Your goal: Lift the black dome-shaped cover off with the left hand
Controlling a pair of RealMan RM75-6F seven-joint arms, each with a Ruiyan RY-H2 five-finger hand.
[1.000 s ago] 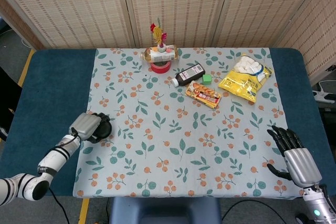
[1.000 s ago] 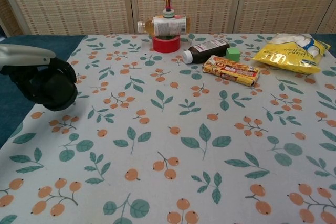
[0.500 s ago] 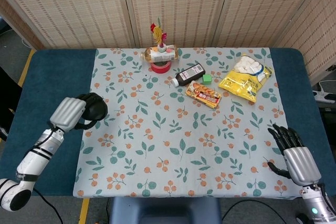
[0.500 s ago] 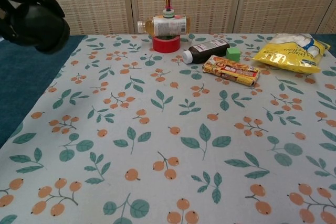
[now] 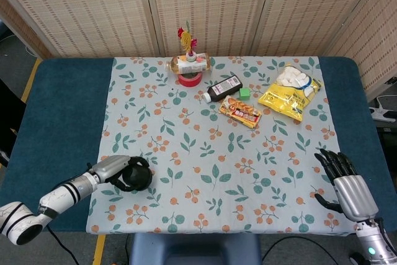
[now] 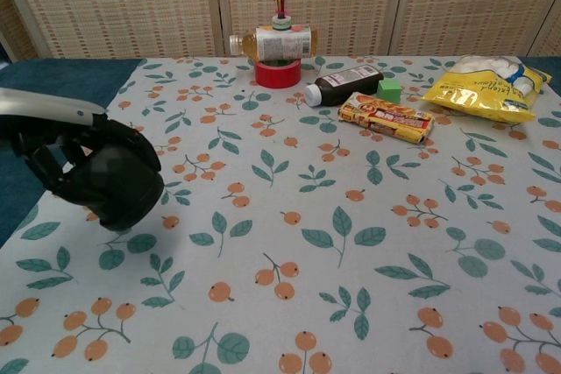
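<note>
Gripping black dome cover (image 5: 138, 175), left robot hand (image 5: 118, 170) near tablecloth (image 5: 248, 178) edge.

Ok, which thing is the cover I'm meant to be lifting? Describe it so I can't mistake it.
Start at the floral tablecloth and go to its near left corner. There the left hand holds the black cover, wrapped around it. It is the only plain black rounded thing; everything else sits far off along the back.

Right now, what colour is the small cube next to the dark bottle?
Green. The cube sits just right of the dark bottle, clearest in the chest view.
</note>
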